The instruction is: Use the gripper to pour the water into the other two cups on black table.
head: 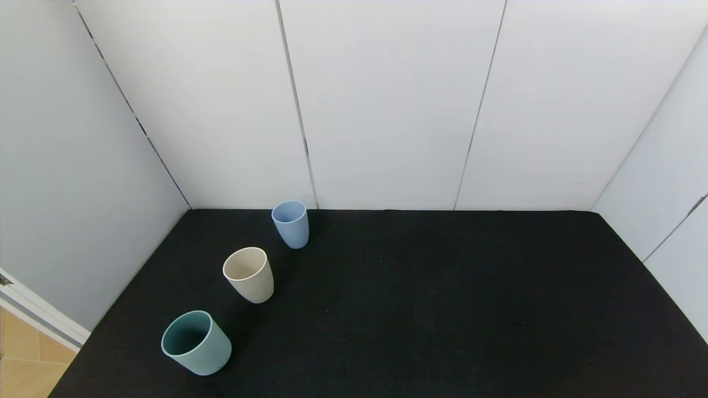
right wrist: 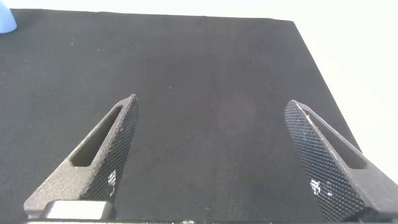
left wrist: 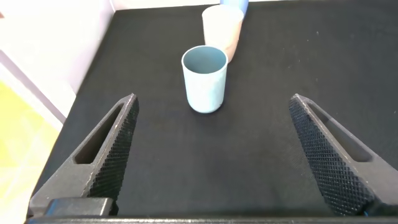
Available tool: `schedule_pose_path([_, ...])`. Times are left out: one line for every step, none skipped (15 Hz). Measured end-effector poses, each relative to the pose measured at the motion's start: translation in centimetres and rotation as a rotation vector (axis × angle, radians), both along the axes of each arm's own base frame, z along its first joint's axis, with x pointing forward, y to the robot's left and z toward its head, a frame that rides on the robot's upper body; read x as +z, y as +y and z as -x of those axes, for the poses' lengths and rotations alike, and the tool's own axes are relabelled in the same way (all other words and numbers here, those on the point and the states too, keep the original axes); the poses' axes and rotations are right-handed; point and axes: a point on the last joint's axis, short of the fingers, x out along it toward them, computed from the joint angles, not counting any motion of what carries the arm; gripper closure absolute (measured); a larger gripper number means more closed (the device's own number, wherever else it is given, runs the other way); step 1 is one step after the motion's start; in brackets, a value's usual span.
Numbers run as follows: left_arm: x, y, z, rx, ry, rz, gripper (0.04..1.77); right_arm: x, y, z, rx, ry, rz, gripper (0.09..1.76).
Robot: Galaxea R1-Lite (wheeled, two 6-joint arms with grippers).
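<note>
We see three tumblers standing upright on the black table [head: 442,309], mouths up, long axes vertical. They form a diagonal line in the head view, running from about 7 o'clock near the table's front-left corner towards 11 o'clock at the back wall. Nearest is the pale teal tumbler [head: 196,342] with its dark teal inside; next comes the beige cup [head: 249,275]; farthest, close to the white wall panels [head: 387,99], is the light blue cup [head: 290,224]. The three stand apart, none touching.

From the left wrist we look along that same line: the pale teal tumbler [left wrist: 204,78] stands ahead at 12 o'clock, the beige cup [left wrist: 222,28] just behind it, and only a sliver of the light blue cup [left wrist: 234,5] shows past that. The left gripper [left wrist: 211,155] is spread wide, its textured fingers [left wrist: 115,146] well apart, holding and touching nothing, short of the tumbler.

The right gripper [right wrist: 211,155] also gapes wide over bare cloth, empty, with the light blue cup [right wrist: 6,18] far off at 10 o'clock.
</note>
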Motion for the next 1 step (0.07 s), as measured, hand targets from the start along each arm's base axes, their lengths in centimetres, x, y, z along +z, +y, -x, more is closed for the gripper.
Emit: schedule_pose_path([0.0, 0.0, 0.0, 0.0, 0.0, 0.001, 0.09, 0.0, 0.0, 0.0, 0.0, 0.0, 0.001, 0.14])
